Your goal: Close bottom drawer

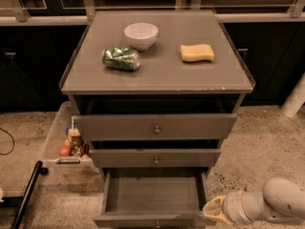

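Cabinet top: flat grey-brown surface, edge chipped at the front. Three items are set on it:
- white bowl, upright, rear centre-left
- green can, lying on its side just in front of the bowl, slightly left
- yellow sponge, flat, right side, well apart from both

Three drawers are seen below. The top drawer and middle drawer are each out a little, with a dark gap shown above each front. The bottom drawer is pulled out far, with its inner floor fully exposed. Its front is cut by the lower frame edge, and the knob is only just seen there.

The gripper is located low right, just beside the bottom drawer's right front corner, pointed left at it. Contact cannot be confirmed, but the gripper is together. The white arm is seen entering from the right edge.

Room: speckled stone floor. Dark cabinets are seen behind, with a pale rail along their top. A clear bin is placed on the floor left of the cabinet, with bottles inside. A black bar is seen slanted at lower left, a cable at the left edge and a white post at the right edge.
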Robot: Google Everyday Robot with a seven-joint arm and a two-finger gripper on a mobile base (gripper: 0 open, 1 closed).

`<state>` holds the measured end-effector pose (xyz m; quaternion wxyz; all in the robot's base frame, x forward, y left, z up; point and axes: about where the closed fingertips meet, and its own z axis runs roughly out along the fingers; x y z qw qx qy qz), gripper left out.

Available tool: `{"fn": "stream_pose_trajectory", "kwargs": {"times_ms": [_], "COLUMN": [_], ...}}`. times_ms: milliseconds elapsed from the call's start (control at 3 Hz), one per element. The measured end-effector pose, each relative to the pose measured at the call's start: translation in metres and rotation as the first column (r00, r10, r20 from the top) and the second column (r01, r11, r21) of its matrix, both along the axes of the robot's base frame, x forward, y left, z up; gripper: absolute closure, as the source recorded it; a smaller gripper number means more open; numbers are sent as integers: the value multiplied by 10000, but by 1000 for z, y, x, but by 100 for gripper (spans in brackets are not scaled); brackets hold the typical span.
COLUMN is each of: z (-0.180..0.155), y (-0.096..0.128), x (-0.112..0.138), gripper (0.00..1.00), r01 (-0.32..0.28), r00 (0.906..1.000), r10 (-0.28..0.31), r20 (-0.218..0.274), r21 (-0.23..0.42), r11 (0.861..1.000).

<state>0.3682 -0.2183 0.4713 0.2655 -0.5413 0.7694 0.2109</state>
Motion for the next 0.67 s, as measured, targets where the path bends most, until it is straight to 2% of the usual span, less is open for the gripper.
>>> {"fn": "stream_pose_trajectory", "kwargs": {"times_ms": [333, 667], "z": [-41, -74], "y": [2, 5], "x": [15, 32], "gripper": [100, 100], "r01": [54, -95], "r00": [10000, 9992], "r10": [-53, 123], "r20": [13, 391], "r21": [-276, -717], "r11": [9996, 9974]}}
